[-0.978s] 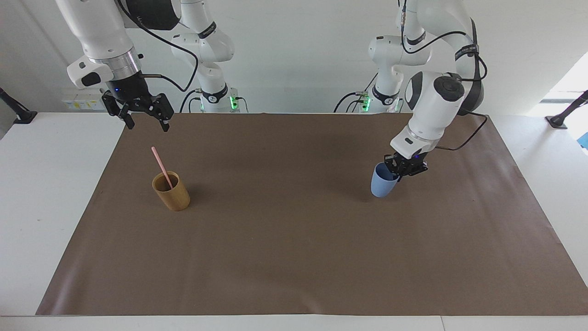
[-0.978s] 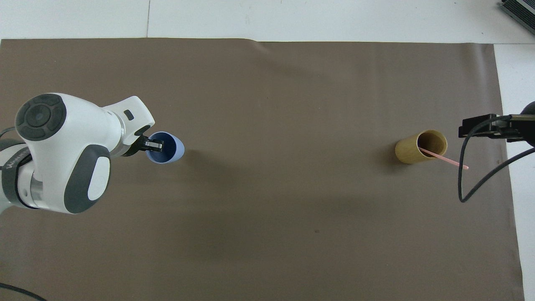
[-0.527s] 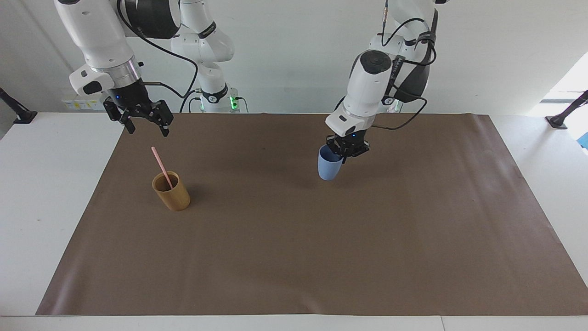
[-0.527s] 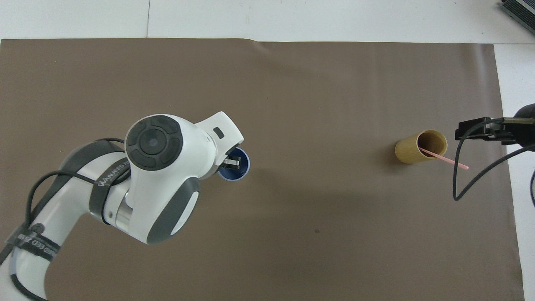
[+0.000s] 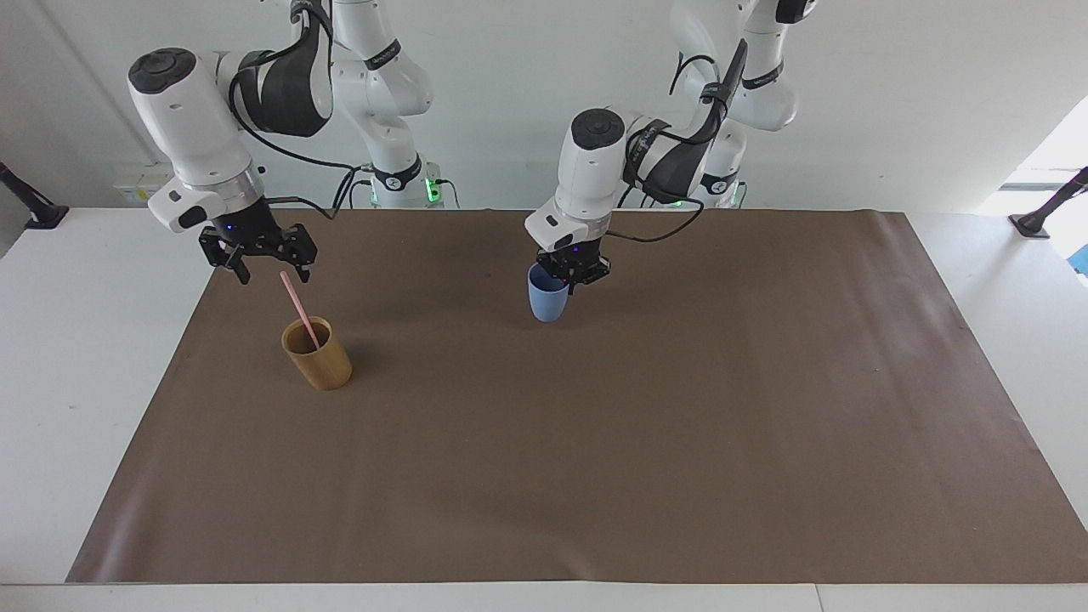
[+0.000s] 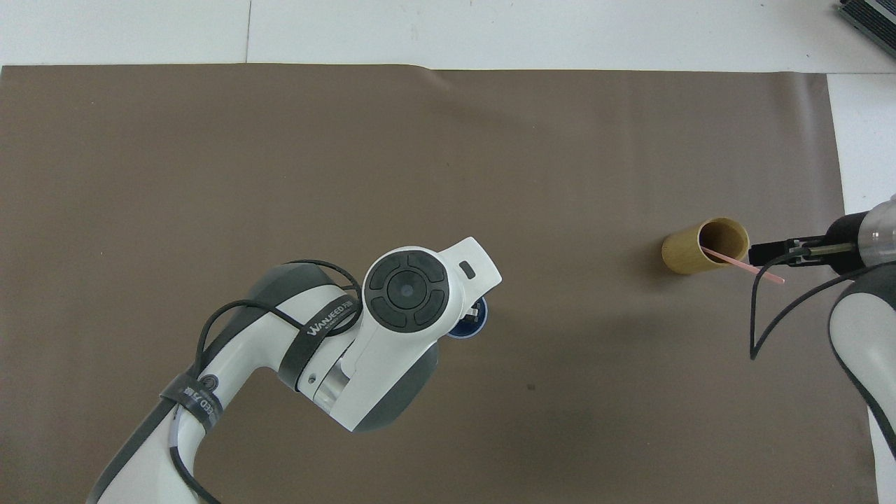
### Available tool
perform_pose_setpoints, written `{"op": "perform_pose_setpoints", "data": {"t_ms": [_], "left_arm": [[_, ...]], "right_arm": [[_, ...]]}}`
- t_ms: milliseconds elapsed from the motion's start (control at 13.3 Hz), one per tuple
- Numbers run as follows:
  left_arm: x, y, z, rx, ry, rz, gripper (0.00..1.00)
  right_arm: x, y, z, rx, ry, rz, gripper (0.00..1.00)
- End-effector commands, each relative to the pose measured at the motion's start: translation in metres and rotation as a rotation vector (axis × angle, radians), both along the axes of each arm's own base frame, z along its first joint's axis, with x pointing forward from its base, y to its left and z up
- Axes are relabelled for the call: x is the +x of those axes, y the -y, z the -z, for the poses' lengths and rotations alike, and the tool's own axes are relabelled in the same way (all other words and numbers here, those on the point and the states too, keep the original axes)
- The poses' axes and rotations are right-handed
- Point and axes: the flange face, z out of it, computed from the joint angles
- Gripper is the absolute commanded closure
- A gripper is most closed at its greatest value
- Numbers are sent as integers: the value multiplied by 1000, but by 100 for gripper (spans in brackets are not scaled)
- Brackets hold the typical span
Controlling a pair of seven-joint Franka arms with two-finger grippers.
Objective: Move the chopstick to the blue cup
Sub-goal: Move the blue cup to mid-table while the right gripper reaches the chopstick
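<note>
The left hand (image 5: 575, 274) grips the rim of the blue cup (image 5: 547, 299), one finger inside the mouth and one outside, near the middle of the tabletop (image 5: 595, 442), closer to the robots than the centre. The cup is upright, and whether its base touches the brown mat (image 5: 680, 408) or hangs just above it cannot be told. From overhead the left arm's wrist covers most of the cup, so only a sliver of its rim (image 6: 476, 327) shows. The right hand (image 5: 262, 255) hovers with its fingers spread wide, at the top end of the chopstick (image 5: 299, 309), which shows just beside one finger; contact cannot be told. The chopstick stands tilted in the tan cup (image 5: 317, 354), its lower end inside and its upper end leaning toward the robots and toward the right arm's end of the tabletop. The tan cup stands upright on the mat at the right arm's end, well apart from the blue cup. In the overhead view the right hand (image 6: 794, 252) lies over the chopstick's (image 6: 743, 266) free end, next to the tan cup (image 6: 703, 246).
</note>
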Motion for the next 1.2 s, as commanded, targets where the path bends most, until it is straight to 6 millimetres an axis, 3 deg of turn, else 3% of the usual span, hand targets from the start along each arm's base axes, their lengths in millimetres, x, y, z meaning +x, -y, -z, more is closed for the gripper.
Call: {"op": "perform_pose_setpoints", "data": {"t_ms": [0, 151, 301, 452, 602, 753, 828, 978, 1054, 1129], "left_arm": [[9, 13, 9, -20, 8, -68, 100], [7, 21, 11, -31, 14, -92, 100], [-5, 35, 30, -10, -12, -112, 100], [-4, 37, 29, -14, -12, -118, 100], [-7, 37, 36, -8, -18, -133, 99], [-7, 37, 36, -15, -13, -146, 83], [-7, 37, 36, -15, -15, -164, 68], [-6, 37, 36, -15, -16, -181, 22], [-2, 35, 33, -11, -14, -187, 0], [3, 28, 23, -14, -5, -195, 0]], "right_arm": [[-21, 13, 23, 14, -9, -63, 0], [-20, 12, 23, 24, -2, -82, 2], [-17, 9, 22, 83, 29, -90, 20], [-15, 7, 21, 95, 53, -138, 35], [-16, 9, 21, 96, 45, -143, 40], [-19, 7, 22, 98, 34, -162, 41], [-20, 7, 24, 100, 25, -165, 41], [-25, 8, 30, 103, 12, -165, 50], [-25, 8, 31, 104, 9, -166, 60], [-24, 9, 32, 104, 11, -164, 67]]}}
